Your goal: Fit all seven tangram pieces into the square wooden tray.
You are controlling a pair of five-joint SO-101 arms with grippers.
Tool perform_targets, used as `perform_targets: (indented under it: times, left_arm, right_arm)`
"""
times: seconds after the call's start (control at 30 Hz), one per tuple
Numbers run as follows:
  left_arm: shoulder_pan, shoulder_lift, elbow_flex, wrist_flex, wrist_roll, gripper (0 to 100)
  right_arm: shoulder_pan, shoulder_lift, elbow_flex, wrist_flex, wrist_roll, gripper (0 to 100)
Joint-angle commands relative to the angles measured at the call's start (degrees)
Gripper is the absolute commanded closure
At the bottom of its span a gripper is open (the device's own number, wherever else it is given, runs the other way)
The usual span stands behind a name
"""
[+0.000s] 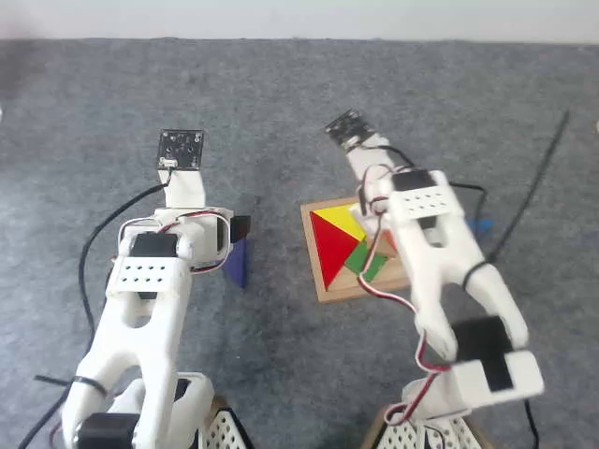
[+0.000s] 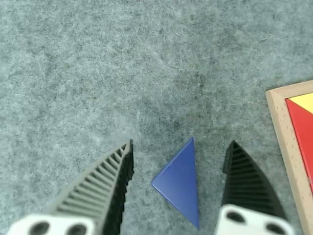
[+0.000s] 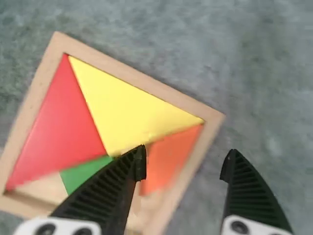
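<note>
A blue triangle (image 2: pixel 180 182) lies flat on the grey carpet, and my left gripper (image 2: pixel 180 161) stands open with one finger on each side of it, not touching. In the high view the same blue triangle (image 1: pixel 238 262) peeks out beside the left arm. The square wooden tray (image 1: pixel 323 281) sits mid-table and holds a red triangle (image 1: pixel 329 249), a yellow triangle (image 1: pixel 343 222), a green piece (image 1: pixel 367 265) and an orange piece (image 3: pixel 171 154). My right gripper (image 3: pixel 185 161) hangs open above the tray (image 3: pixel 210 128), over the orange piece by the rim.
Grey carpet covers the table, with bare room between the blue triangle and the tray and all along the far side. A black cable (image 1: pixel 533 196) runs across the carpet at the right. A small blue object (image 1: pixel 481 225) lies right of the right arm.
</note>
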Motion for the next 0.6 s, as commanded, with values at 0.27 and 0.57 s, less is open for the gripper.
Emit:
perform_targets:
  times: [0.27,0.57]
  left_arm:
    - [0.35,-2.11,-0.13,-0.18,-0.44,71]
    - [0.35,-2.11,-0.22,0.53,-0.44,71]
  right_arm:
    - [9.01,-8.31,10.37,-0.22,7.21,72.8]
    - [5.58,-5.49,13.54,-5.85,5.1,72.8]
